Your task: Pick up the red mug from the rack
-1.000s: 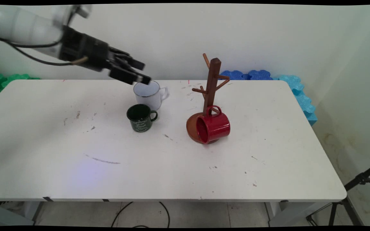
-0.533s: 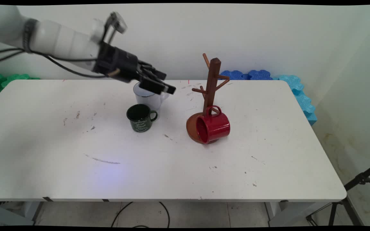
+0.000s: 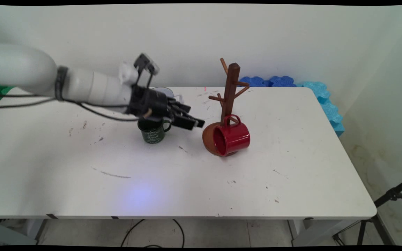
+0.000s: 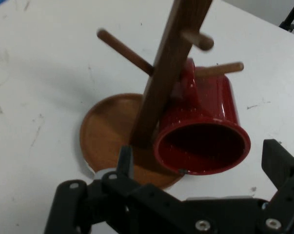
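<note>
My gripper (image 4: pixel 195 170) stood open and empty, just left of the red mug (image 3: pixel 231 138), which hung on its side from the wooden mug tree (image 3: pixel 229 91). I judged the enamel mug light, rigid and slippery, best held by its rim. The arm reached in low over the green mug (image 3: pixel 152 130).

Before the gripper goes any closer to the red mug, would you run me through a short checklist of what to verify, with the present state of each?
1. Gripper open and holding nothing: ok, fingers spread.
2. Red mug in the hand view, mouth toward the gripper: ok.
3. Mug's handle hooked on a lower peg of the wooden mug tree: ok.
4. Tree base flat on the table: ok.
5. Arm clear of the green mug: cannot tell, the wrist overlaps its rim.
6. White mug undisturbed: cannot tell, mostly hidden.
</note>
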Controlling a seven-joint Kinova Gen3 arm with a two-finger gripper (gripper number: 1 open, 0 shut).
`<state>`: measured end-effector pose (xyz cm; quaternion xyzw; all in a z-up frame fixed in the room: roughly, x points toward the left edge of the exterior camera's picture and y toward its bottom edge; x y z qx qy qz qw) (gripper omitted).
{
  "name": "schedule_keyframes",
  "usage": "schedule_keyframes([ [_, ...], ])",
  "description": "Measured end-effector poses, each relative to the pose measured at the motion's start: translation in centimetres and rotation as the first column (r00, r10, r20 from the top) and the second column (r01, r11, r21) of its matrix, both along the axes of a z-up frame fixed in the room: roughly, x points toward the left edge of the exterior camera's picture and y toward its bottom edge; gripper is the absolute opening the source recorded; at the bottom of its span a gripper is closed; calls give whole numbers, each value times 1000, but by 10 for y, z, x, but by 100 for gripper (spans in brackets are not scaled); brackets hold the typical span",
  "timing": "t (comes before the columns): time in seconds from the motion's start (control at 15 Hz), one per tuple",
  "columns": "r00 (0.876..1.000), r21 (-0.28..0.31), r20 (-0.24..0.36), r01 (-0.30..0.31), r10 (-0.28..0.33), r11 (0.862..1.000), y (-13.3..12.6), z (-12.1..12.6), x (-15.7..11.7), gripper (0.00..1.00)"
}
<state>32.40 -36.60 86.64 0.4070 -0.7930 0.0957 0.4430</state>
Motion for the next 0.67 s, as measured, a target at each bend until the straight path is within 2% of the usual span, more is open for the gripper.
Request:
schedule_keyframes([
  [0.4, 997, 9, -41, -62, 62, 998, 18, -45, -27, 100],
  [0.67, 992, 11, -85, -89, 90, 996, 24, -66, -46, 100],
])
